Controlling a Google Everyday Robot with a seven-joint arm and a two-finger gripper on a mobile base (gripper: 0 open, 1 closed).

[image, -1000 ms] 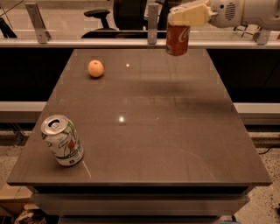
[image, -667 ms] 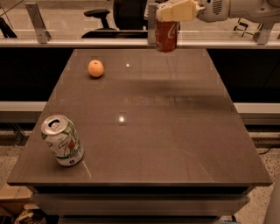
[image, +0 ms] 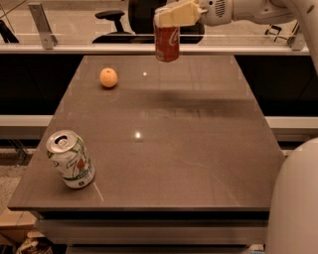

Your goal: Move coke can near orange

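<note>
The red coke can (image: pixel 167 43) hangs upright in the air above the far edge of the table, held at its top by my gripper (image: pixel 171 15). The gripper's pale fingers (image: pixel 179 14) are shut on the can. The arm reaches in from the upper right. The orange (image: pixel 108 78) sits on the table at the far left, to the left of the can and lower in the picture. The can's dark shadow falls on the table between them and to the right.
A white and green soda can (image: pixel 71 159) stands upright near the front left corner of the brown table (image: pixel 198 149). A rail and an office chair (image: pixel 112 20) lie behind the table. Part of the robot body (image: pixel 295 203) shows at the lower right.
The gripper has carried the coke can leftward along the far edge of the table, closer to the orange. The orange and the white and green can have not moved.
</note>
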